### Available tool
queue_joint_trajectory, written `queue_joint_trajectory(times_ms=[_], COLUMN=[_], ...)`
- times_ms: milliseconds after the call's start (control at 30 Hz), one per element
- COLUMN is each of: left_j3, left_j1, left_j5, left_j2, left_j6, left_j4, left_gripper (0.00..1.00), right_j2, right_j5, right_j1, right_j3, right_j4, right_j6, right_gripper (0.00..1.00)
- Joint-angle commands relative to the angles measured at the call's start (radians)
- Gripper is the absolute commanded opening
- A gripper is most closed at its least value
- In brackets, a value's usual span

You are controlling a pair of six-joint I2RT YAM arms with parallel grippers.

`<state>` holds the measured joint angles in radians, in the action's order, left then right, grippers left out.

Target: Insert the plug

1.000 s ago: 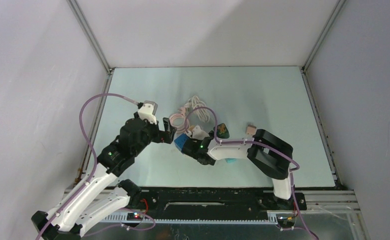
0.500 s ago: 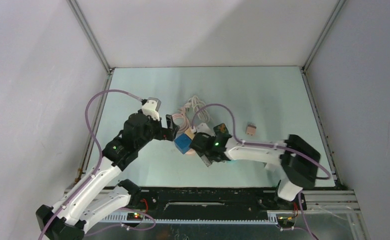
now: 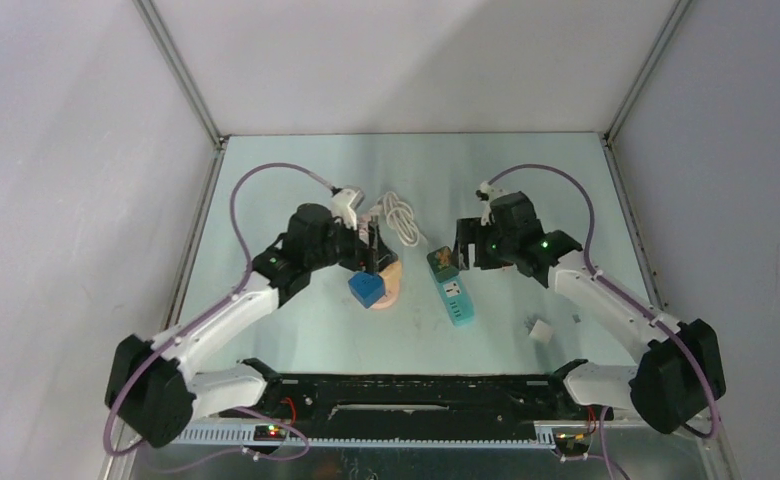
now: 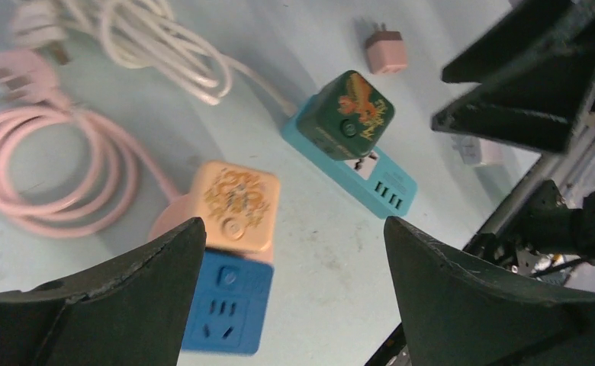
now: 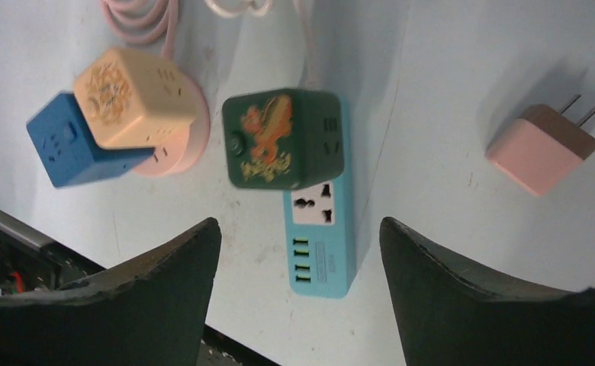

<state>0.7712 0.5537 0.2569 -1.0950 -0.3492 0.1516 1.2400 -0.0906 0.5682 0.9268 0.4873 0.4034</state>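
A teal power strip (image 3: 457,301) lies mid-table with a dark green cube adapter (image 3: 444,262) sitting on its far end. To its left a peach cube (image 4: 236,204) and a blue socket cube (image 3: 366,289) rest together on a round pink base (image 5: 180,141). A pink plug (image 4: 26,67) on a coiled pink cable (image 4: 58,179) lies behind them. A small pink two-prong adapter (image 5: 542,149) lies loose on the table. My left gripper (image 3: 371,246) hovers open above the cubes. My right gripper (image 3: 463,246) hovers open over the green cube, holding nothing.
A white cable (image 3: 398,215) is coiled at the back centre. A small white block (image 3: 540,330) lies near the front right. The table's black front rail (image 3: 426,385) runs below the strip. Side walls close in left and right.
My right arm has let go of the cubes and swung away to the right rear, uncovering the power strip. My left arm has reached further right over the cubes.
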Motion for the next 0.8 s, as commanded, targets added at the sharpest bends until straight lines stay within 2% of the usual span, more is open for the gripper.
queue_joint_trajectory(times_ms=[0,233,467,733,767], left_j3=[0.118,0.237,0.356,0.404,0.404], left_j1=[0.061,0.108,0.14,0.144,0.143], left_j5=[0.122,0.121,0.063,0.034,0.034], left_j2=[-0.124,-0.378,-0.553,-0.664,-0.676], left_j6=[-0.021,-0.05,-0.057,-0.044,-0.044], left_j4=[-0.116,-0.172,-0.16,-0.112,-0.113], left_gripper=[0.89,0.84,0.81,0.71,0.7], right_j2=[0.054,0.183,0.295,0.37,0.374], right_j5=[-0.282,-0.446,-0.429,-0.389,-0.385], right_j1=[-0.122,-0.231,-0.233,-0.235,-0.235], right_j3=[-0.015,-0.013,-0.004,0.004,0.004], right_j4=[-0.137,-0.254,-0.284,-0.27,-0.267], right_j6=[0.012,0.049,0.052,0.038,0.036], right_gripper=[0.76,0.59,0.56,0.34,0.28])
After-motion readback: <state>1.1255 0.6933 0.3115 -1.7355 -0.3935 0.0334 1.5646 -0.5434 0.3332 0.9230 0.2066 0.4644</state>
